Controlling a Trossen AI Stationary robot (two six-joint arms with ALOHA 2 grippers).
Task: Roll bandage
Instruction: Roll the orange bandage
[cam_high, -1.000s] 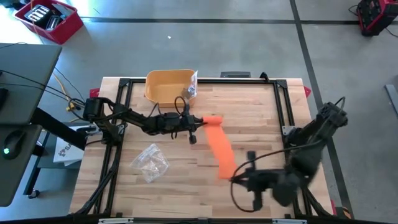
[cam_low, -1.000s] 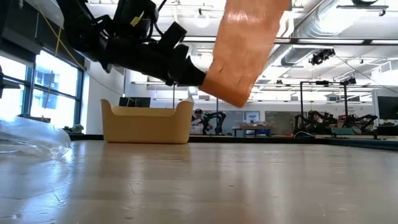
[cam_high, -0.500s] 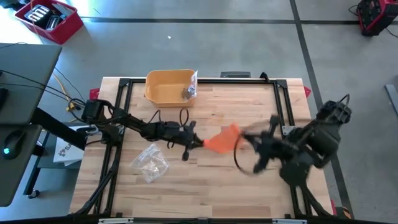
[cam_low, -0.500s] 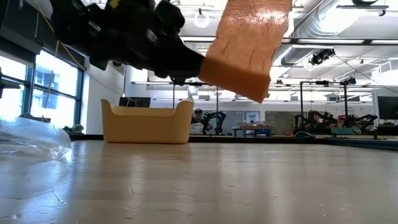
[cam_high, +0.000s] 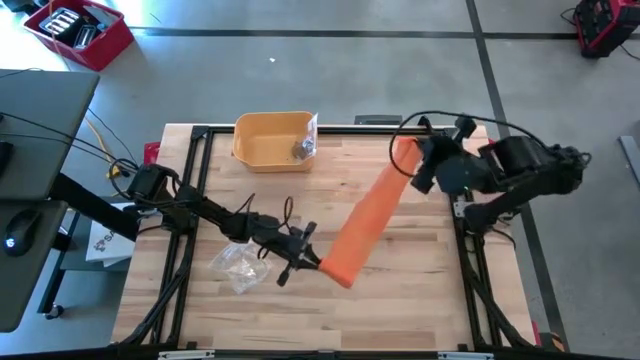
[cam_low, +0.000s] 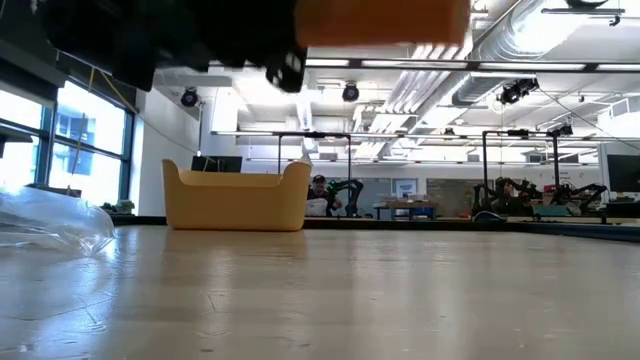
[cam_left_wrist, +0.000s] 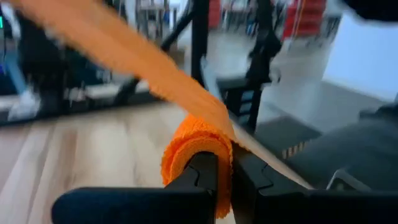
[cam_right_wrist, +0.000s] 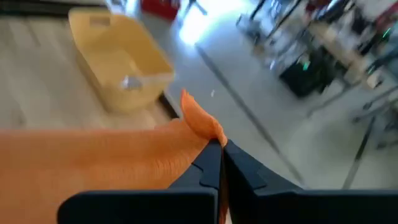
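Stretching taut between both arms, the long orange fabric bandage (cam_high: 365, 215) now spans mid-worktop to its far right corner — a moment ago it hung bunched. The left gripper (cam_high: 312, 262) pinches the rolled end nearer the front edge; the right gripper (cam_high: 408, 160) — swung to the far edge — clamps the other end.

Both arms are matte black, built of slim jointed links with chunky rounded housings at the joints. Loose black cables loop along the left arm (cam_high: 215, 215) and arch over the right arm (cam_high: 520, 170). Each ends in 2 dark, angular fingers.
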